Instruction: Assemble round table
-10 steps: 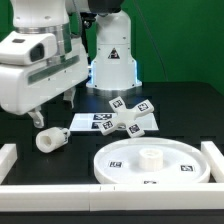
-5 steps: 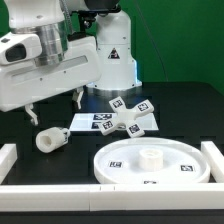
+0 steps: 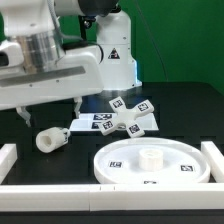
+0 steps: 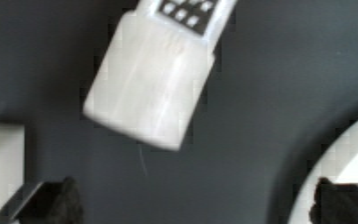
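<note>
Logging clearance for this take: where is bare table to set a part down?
Widest bare patch: the table at the exterior view's right, behind the round disc, beside the cross-shaped base. A smaller one lies between the leg and the disc. Crowded: around the leg, under the open fingers.

Smooth white plastic disc, matt white plastic leg, matt black table, glossy white arm
</note>
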{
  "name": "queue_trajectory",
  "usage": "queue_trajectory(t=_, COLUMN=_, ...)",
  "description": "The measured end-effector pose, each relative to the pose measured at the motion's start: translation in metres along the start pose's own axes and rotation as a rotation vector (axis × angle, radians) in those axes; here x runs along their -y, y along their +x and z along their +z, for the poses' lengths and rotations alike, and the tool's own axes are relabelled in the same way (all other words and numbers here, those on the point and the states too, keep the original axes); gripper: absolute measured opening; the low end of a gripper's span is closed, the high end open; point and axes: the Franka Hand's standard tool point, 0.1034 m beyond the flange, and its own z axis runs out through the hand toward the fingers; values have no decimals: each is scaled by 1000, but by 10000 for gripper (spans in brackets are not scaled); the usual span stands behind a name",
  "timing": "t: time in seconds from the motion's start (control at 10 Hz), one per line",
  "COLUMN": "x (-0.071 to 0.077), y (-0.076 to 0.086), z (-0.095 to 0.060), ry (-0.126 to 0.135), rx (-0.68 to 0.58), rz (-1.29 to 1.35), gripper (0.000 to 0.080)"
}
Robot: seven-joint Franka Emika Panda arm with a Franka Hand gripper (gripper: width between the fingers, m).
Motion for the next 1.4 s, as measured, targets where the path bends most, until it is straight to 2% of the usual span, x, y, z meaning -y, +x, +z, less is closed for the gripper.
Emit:
queue_trajectory(t=0.1, x=2, y=3, z=-1, ry=-1, rx=-8, rz=52, gripper=649)
queue_trajectory(t=0.4, x=8, y=1, z=2, ry=24, rx=6, rz=137, gripper=649)
queue_trajectory(t=0.5, x=6, y=-4, z=3, ry=57, rx=105, rz=158, gripper=649)
queue_trajectory(t=0.6, x=0, y=8, z=-2, ry=46, rx=114, rz=160, gripper=649)
queue_trajectory(t=0.7, x=2, y=7, z=-6, ry=60, rx=165, rz=161, gripper=649)
queue_trajectory(t=0.8, x=8, y=2, z=-5, ry=97, rx=278, rz=173, gripper=649)
queue_trajectory(t=0.9, x=11, y=9, z=-2, ry=120, rx=313, rz=174, gripper=649)
queue_trajectory(t=1.1, x=19, y=3, z=0, ry=168, rx=454, rz=157, gripper=649)
queue_trajectory(t=1.2, x=20, y=7, z=2, ry=177, rx=479, rz=151, gripper=649)
queue_trajectory(t=1.3, x=24, y=-3, z=5, ry=190, rx=564, rz=138, gripper=649)
queue_trajectory(t=1.4, x=24, y=-4, z=11, ry=164, rx=611, rz=126, gripper=649)
